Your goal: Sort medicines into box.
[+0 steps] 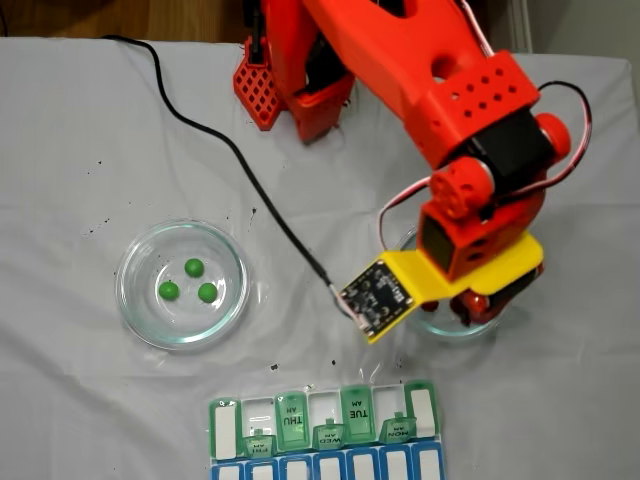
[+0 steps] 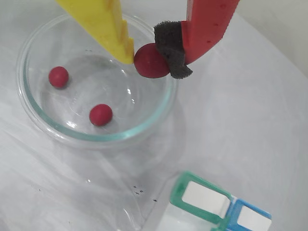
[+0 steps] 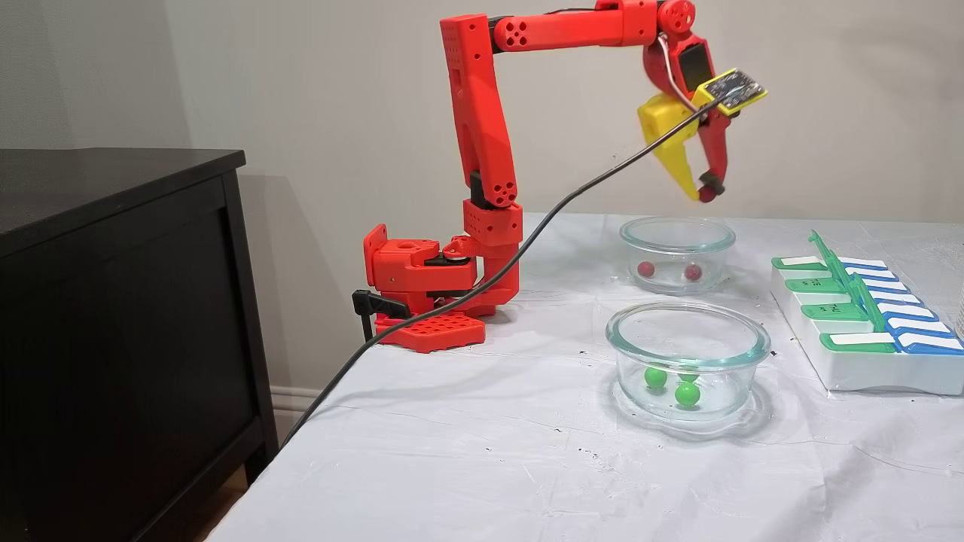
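My gripper (image 2: pixel 153 58) (image 3: pixel 703 194) is shut on a dark red medicine ball (image 2: pixel 150 61) (image 3: pixel 706 195), pinched between the yellow finger and the red finger's black foam pad. It hangs well above a clear glass dish (image 2: pixel 168 103) (image 3: pixel 677 229) that holds two more red balls (image 2: pixel 58 76) (image 2: pixel 101 114) (image 3: pixel 645 269). Three green balls (image 1: pixel 193 267) (image 3: pixel 686 394) lie in a second glass dish (image 1: pixel 135 310) (image 3: pixel 753 354). The green pill box (image 1: pixel 225 415) (image 3: pixel 843 339) (image 2: pixel 180 192) stands with some lids raised. In the top-down fixed view the arm covers the red-ball dish (image 1: pixel 430 322) and the gripper.
The red arm base (image 3: pixel 422 278) is at the table's back, with a black cable (image 1: pixel 240 170) trailing across the white cloth. A dark cabinet (image 3: pixel 113 301) stands off the table's left side. A blue compartment row (image 1: pixel 330 467) runs alongside the green one.
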